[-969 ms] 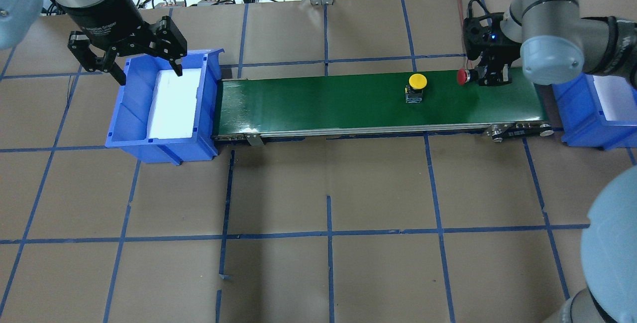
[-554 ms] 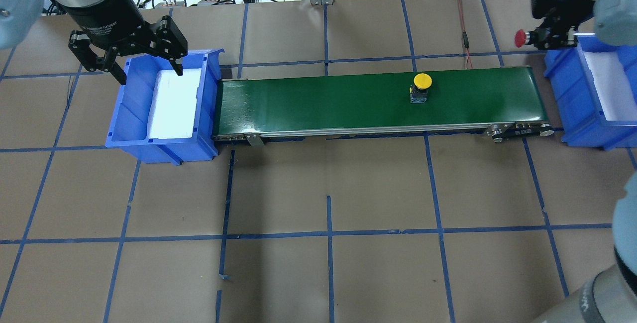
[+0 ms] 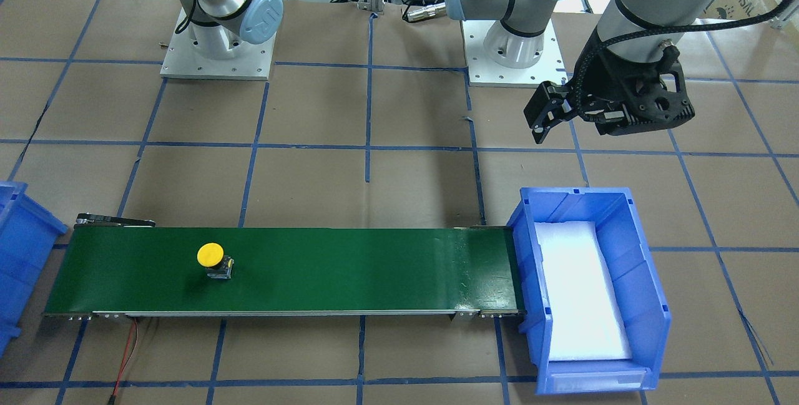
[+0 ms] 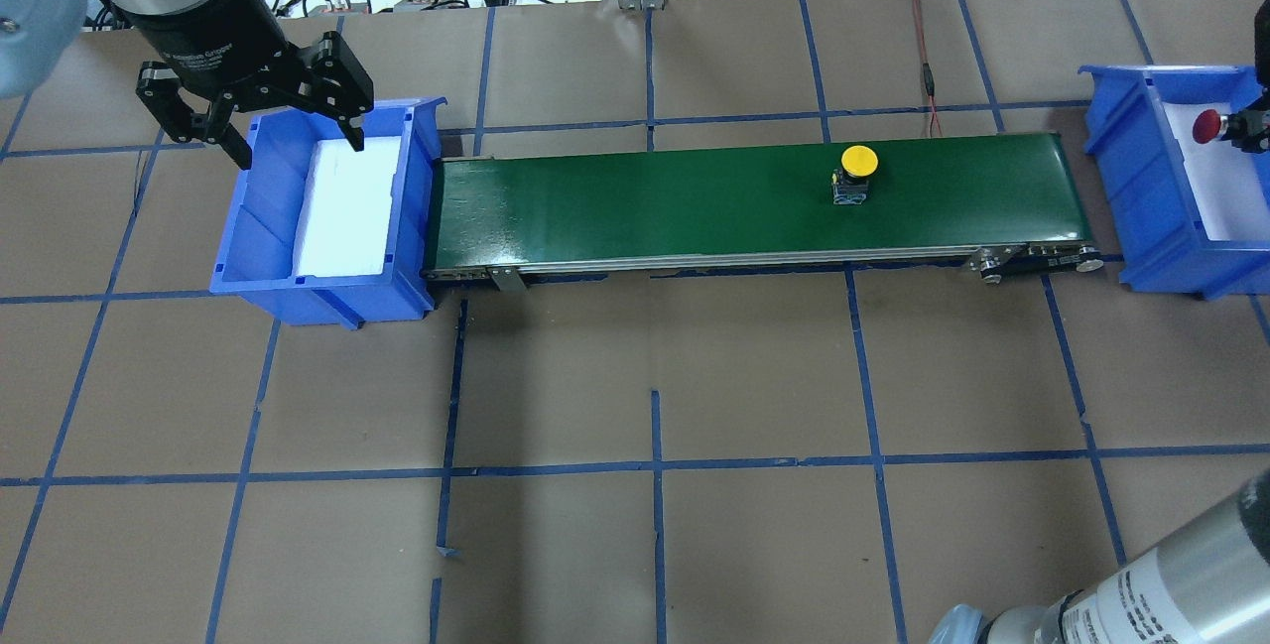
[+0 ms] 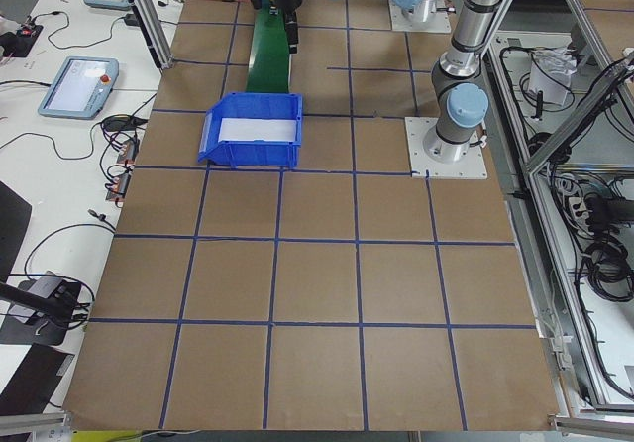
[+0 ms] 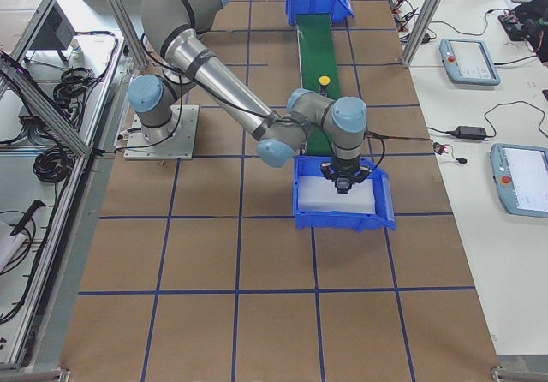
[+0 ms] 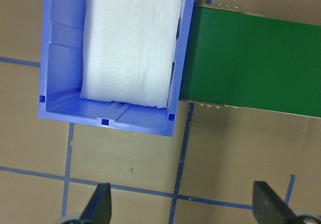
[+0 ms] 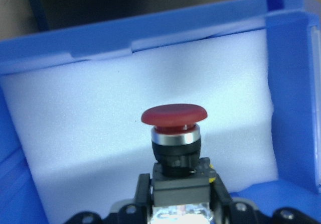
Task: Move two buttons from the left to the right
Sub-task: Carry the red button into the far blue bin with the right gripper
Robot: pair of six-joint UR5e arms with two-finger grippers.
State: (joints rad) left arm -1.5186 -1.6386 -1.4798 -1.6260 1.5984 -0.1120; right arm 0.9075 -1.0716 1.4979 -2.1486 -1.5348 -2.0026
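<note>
**Red button held over the right bin, yellow one on the belt**

The table (image 4: 655, 376) is seen spread with brown paper and gridded with blue tape. Across it the green conveyor belt (image 4: 645, 197) is laid, and a blue bin is set at each end: the left bin (image 4: 263, 227) tight against one end, the right bin (image 4: 1121, 158) just beyond the other. Each is lined with a white foam pad (image 4: 342, 207).

And over on the left side, the left gripper (image 4: 298, 153) is hung high near the left bin, its jaws spread wide, nothing held between them; only bin, belt end and paper are shown beneath the fingers in the wrist view.

On the right, the right gripper (image 8: 180, 194) is clamped on the black body of the red button (image 8: 174, 116), which is held over the foam of the right bin. Whether the foam is touched cannot be told.

The yellow button (image 4: 858, 161) is stood cap up on the belt, toward the right end, well apart from both grippers.
</note>
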